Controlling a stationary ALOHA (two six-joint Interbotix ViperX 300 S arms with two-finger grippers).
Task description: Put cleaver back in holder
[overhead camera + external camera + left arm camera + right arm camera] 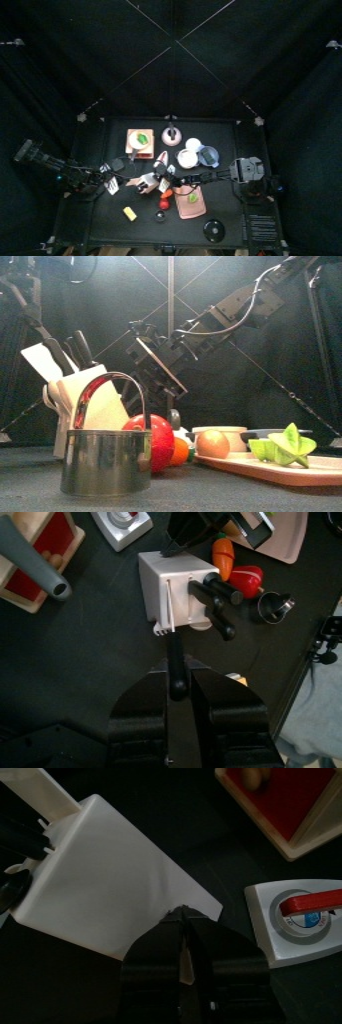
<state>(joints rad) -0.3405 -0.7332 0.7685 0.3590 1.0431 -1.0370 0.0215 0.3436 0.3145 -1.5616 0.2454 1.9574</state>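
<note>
The white knife holder (83,406) stands at the table's front left, with black knife handles sticking out of its top. The cleaver's pale blade (40,360) slants into the holder from the left. In the left wrist view, my left gripper (174,707) is shut on the cleaver's black handle (175,672), which points straight at the holder (171,587). My right gripper (187,946) is closed on a corner edge of the holder (107,878) from the other side. In the top view both grippers meet at the holder (150,181).
A metal cup (107,463) stands in front of the holder, with a red tomato (160,434) beside it. An egg (214,443), a bowl and a wooden board (267,468) with a green piece (287,446) lie to the right.
</note>
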